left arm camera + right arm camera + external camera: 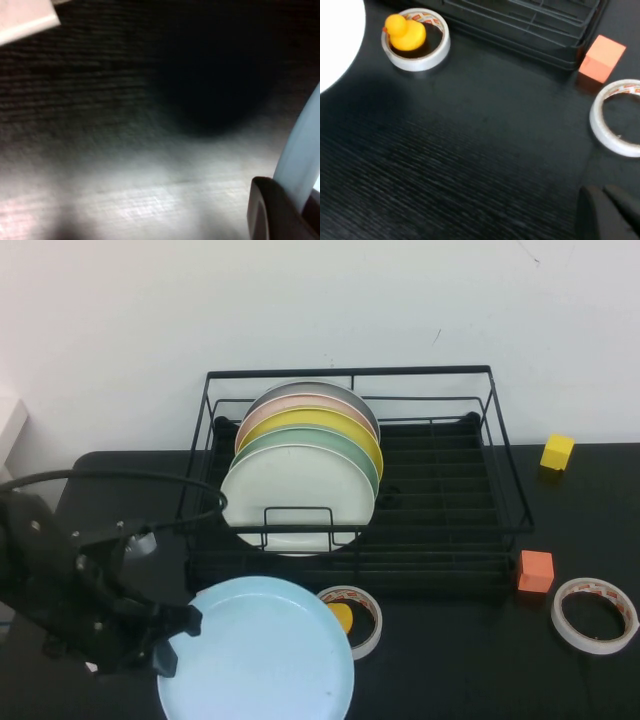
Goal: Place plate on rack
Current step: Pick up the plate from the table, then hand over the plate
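The light sky-blue plate (pixel 262 652) is held up over the table's front left, in front of the black wire rack (pixel 440 502). My left gripper (pixel 178 641) is shut on the plate's left rim, one finger above it and one below. In the left wrist view the pale blue rim (pixel 300 160) runs between the dark fingers (pixel 265 212). My right gripper (pixel 603 201) is out of the high view; its wrist view shows it shut and empty above the bare table, to the right of the plate and in front of the rack's corner (pixel 535 22).
Several plates stand in the rack's left half, the mint-white one (pixel 297 495) in front. A tape ring (pixel 358 620) holding a yellow duck (pixel 406 32) lies on the table, clear of the blue plate's right edge. An orange cube (pixel 535 571), a second tape ring (pixel 594 613) and a yellow cube (pixel 557 452) lie to the right.
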Action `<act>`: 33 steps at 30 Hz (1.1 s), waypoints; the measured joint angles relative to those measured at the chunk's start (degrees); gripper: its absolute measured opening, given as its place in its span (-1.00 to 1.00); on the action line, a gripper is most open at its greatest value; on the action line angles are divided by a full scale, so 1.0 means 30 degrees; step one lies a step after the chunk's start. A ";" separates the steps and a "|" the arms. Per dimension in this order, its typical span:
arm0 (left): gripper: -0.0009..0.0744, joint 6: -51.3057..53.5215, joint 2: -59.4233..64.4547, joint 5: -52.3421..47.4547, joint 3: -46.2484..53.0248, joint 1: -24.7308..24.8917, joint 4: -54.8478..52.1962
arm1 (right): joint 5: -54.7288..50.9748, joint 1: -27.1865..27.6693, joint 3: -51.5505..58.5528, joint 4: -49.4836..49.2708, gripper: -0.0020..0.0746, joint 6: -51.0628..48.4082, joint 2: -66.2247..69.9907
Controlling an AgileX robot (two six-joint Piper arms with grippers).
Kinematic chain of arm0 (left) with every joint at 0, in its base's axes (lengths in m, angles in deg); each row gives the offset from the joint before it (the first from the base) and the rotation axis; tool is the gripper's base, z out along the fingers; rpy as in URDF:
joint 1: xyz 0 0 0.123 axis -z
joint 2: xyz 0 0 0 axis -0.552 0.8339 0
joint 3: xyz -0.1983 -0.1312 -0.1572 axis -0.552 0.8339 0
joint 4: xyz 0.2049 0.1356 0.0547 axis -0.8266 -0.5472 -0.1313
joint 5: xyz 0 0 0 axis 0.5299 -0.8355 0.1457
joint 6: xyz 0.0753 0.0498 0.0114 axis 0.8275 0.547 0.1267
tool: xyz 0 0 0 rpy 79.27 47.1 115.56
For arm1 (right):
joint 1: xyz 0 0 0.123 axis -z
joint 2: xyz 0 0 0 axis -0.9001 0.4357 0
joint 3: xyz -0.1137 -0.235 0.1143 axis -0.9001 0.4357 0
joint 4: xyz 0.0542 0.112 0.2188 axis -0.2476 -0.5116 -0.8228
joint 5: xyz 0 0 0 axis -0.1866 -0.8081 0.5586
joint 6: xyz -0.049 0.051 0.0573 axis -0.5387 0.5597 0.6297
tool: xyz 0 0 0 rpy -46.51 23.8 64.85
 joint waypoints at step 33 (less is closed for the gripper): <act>-0.96 1.3225 -0.9999 0.3543 0.0034 0.3389 2.0199 | -0.6674 0.0000 -0.2589 -2.3759 0.68 -1.8628 0.0000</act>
